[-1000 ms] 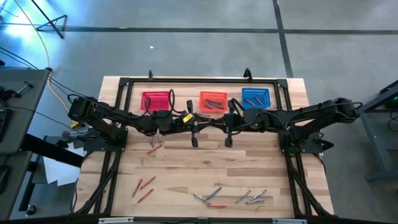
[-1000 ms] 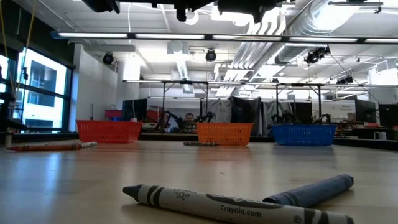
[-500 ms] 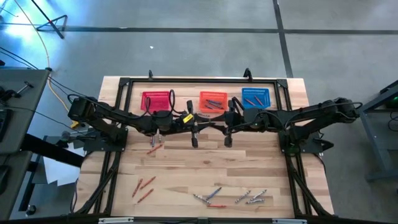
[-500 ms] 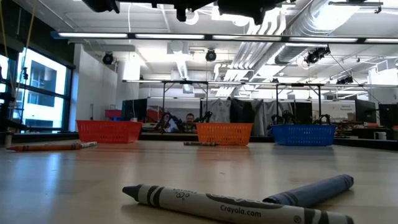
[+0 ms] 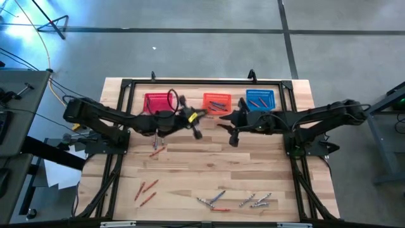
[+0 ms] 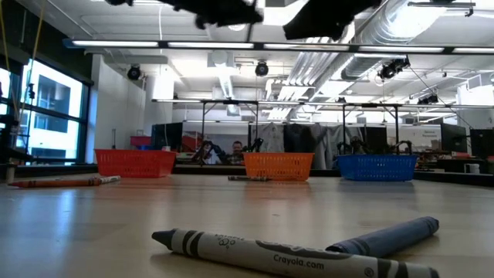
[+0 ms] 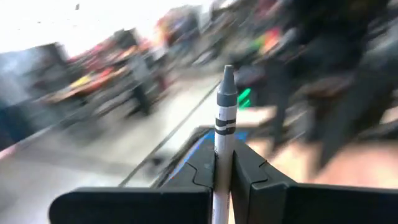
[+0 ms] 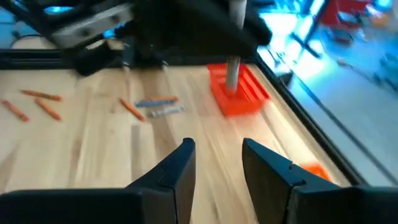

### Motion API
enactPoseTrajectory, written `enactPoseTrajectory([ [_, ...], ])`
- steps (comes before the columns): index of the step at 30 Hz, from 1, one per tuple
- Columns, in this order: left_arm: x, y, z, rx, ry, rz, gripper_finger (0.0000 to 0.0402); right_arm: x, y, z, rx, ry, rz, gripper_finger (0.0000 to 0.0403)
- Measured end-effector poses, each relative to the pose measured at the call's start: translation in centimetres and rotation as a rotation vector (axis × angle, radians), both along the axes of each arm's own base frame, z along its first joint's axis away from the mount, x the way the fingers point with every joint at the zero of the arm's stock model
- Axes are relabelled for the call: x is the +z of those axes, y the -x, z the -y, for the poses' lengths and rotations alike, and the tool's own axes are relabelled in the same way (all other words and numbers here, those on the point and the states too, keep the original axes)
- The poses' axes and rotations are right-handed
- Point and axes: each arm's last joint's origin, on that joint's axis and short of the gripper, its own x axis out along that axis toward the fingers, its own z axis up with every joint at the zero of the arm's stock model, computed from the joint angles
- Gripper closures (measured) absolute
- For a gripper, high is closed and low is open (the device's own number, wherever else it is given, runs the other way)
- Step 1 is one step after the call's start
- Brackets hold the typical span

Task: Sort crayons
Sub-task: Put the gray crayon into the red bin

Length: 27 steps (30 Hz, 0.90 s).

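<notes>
Above table centre: left gripper (image 7: 224,171) clamped on grey crayon (image 7: 224,106); right gripper (image 8: 217,163) at 3 o'clock, parted, empty.

Two dark jointed arms noted, matte black links. Yellow marking seen near left gripper (image 5: 193,130). Right gripper (image 8: 217,163) fingers (image 8: 179,168) broad, black, flat-faced, with angular notched tips.

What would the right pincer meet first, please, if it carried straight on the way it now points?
Probably the red mesh basket, which lies ahead of the open right pincer, with bare wooden table between; depth is unclear.
</notes>
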Motion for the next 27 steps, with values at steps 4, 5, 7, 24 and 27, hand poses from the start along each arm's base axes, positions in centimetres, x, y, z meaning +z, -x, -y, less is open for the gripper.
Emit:
enactPoseTrajectory([
  [4,0.8,2.7,-1.7,0.136,0.027,-0.14,0.0397,-0.3,1.0,0.1,-0.034,-0.055,-0.065,0.0277],
  [5,1.0,3.3,-2.1,0.154,0.045,-0.157,0.0397,-0.4,1.2,0.1,-0.041,-0.064,-0.085,0.0277],
  [7,1.2,4.8,-3.0,0.195,0.083,-0.212,0.0397,-0.8,1.4,0.2,-0.054,-0.08,-0.126,0.0277],
  [24,-0.5,8.4,-7.1,0.11,0.25,-0.534,0.0394,-2.8,3.1,0.8,-0.163,-0.122,-0.366,0.0277],
  [27,-0.7,9.0,-8.3,0.196,0.323,-0.523,0.0394,-3.1,3.4,1.7,-0.254,-0.127,-0.386,0.0277],
])
